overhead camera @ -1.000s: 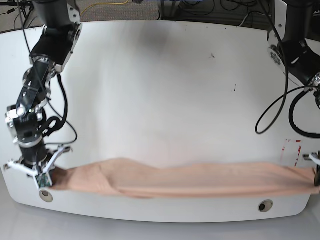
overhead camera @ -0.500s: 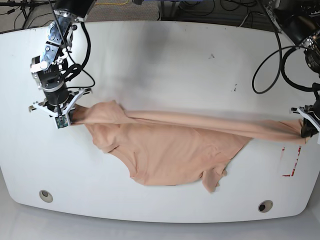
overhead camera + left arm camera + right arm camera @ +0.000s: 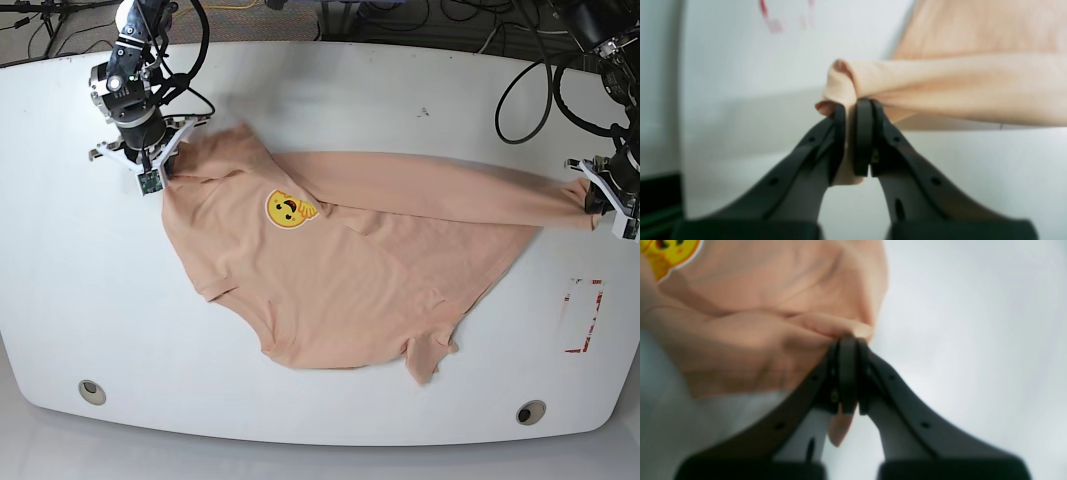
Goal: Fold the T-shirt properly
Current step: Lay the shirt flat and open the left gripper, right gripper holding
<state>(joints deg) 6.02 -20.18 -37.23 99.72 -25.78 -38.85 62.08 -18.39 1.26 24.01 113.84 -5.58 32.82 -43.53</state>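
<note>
Looking at your counter (image 3: 330,100), peach T-shirt (image 3: 370,290) spread wide, right gripper (image 3: 150,172) clenched on cloth at ten o'clock, left gripper (image 3: 598,200) pinching cloth at three o'clock

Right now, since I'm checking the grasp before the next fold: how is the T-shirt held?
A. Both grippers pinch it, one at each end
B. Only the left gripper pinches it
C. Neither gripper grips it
A: the left gripper and the right gripper each have their jaws closed on a bunch of the T-shirt.

Matte black claw (image 3: 853,140), looping cables (image 3: 525,90)
</note>
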